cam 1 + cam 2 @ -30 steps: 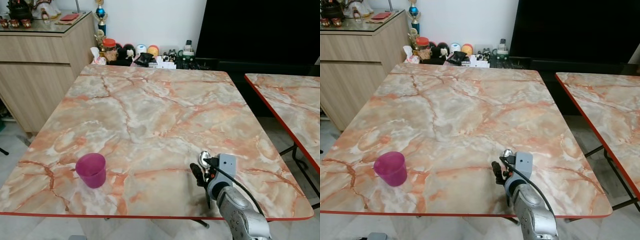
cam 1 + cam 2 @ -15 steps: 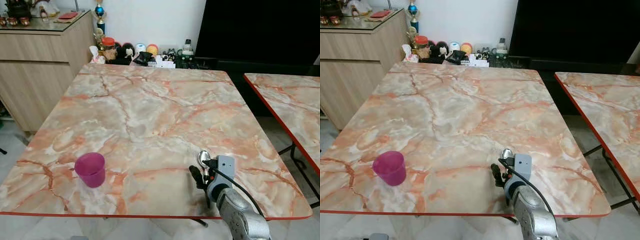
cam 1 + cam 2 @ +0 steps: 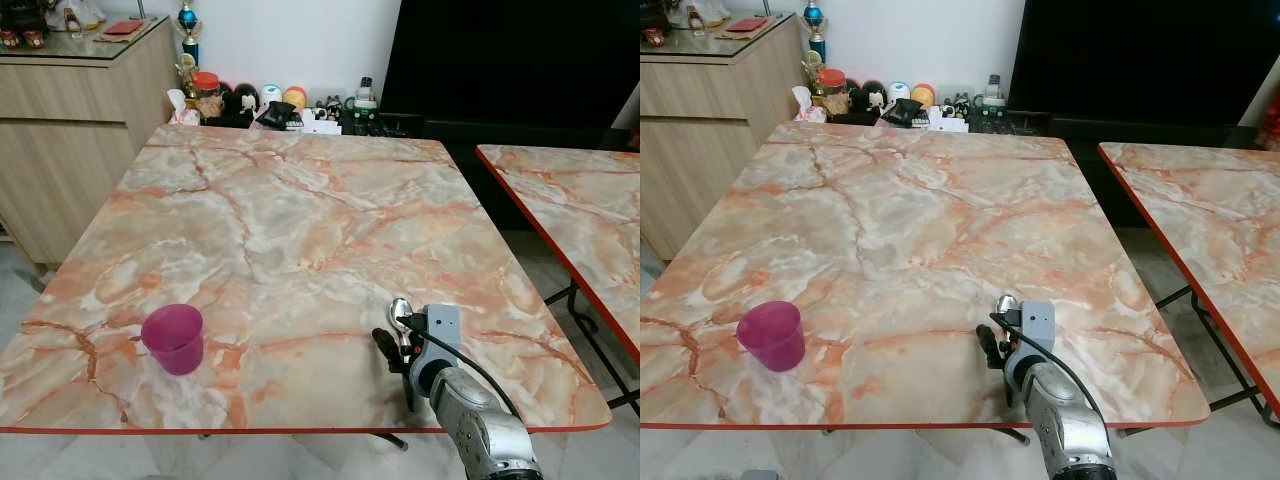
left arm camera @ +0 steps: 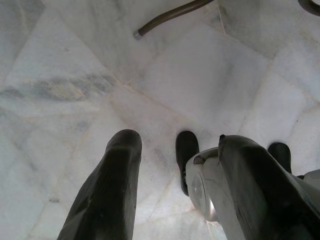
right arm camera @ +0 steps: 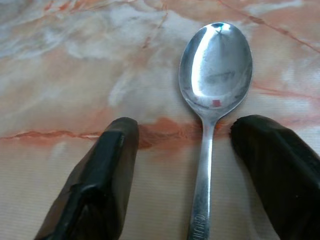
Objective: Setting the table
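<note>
Near the marble table's (image 3: 300, 220) front edge, my right gripper (image 5: 200, 150) hovers with fingers spread wide, the spoon (image 5: 212, 100) lying flat between them, untouched. Well to its left stands a pink cup (image 3: 173, 338). My left gripper (image 4: 175, 165) hangs open above floor tiles.

Bright even light, sharp (soft shadows)

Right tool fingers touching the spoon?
Apart. The right wrist view shows bare table either side of the spoon handle, between it and the tool's open fingers.
</note>
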### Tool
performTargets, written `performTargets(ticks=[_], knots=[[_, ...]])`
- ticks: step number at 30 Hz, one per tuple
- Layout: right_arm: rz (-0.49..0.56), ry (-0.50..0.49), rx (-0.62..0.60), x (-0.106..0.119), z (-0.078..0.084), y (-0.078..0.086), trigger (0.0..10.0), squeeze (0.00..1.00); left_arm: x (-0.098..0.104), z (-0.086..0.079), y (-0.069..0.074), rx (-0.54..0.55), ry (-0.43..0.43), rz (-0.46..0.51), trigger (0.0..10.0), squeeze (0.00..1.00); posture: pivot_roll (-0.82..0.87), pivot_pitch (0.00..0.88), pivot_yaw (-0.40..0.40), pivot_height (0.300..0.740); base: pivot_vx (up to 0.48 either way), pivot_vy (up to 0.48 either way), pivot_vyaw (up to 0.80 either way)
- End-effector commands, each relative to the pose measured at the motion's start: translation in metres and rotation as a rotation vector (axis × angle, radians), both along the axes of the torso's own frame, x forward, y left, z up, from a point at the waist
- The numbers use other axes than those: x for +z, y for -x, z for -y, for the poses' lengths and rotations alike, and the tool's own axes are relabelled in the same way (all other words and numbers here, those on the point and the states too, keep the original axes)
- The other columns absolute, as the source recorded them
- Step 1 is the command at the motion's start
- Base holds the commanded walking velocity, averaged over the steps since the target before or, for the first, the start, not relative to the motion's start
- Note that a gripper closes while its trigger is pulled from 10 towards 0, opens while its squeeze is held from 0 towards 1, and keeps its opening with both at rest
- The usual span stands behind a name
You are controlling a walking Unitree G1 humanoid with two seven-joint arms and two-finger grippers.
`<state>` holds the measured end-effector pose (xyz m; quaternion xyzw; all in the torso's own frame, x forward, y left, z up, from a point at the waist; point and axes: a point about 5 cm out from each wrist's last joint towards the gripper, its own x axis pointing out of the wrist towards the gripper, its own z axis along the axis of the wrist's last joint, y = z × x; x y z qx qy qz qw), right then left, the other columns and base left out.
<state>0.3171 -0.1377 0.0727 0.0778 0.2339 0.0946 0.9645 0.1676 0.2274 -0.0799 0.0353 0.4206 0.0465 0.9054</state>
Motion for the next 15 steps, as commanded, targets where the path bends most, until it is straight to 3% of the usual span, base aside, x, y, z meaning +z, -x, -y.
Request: performTargets(ticks=[1, 2, 3, 15], knots=[[-0.079, 0.04, -0.014, -0.0151, 0.0063, 0.006, 6.6, 0.0, -0.0037, 0.0017, 0.0074, 0.012, 0.012, -0.019, 10.0, 0.0, 0.06, 0.095, -0.083, 0.74, 0.0, 0.0, 0.0], [-0.08, 0.046, -0.016, -0.0156, 0.0067, 0.0061, 6.6, 0.0, -0.0038, 0.0018, 0.0075, 0.012, 0.012, -0.019, 10.0, 0.0, 0.06, 0.095, -0.083, 0.74, 0.0, 0.0, 0.0], [-0.083, 0.051, -0.033, -0.0165, 0.0083, 0.006, 10.0, 0.0, -0.004, 0.0021, 0.0077, 0.013, 0.013, -0.02, 10.0, 0.0, 0.06, 0.096, -0.085, 0.74, 0.0, 0.0, 0.0], [-0.125, 0.118, -0.072, -0.024, 0.0162, 0.0054, 10.0, 0.0, -0.0059, 0.0059, 0.0102, 0.022, 0.025, -0.026, 10.0, 0.0, 0.06, 0.1, -0.102, 0.74, 0.0, 0.0, 0.0]])
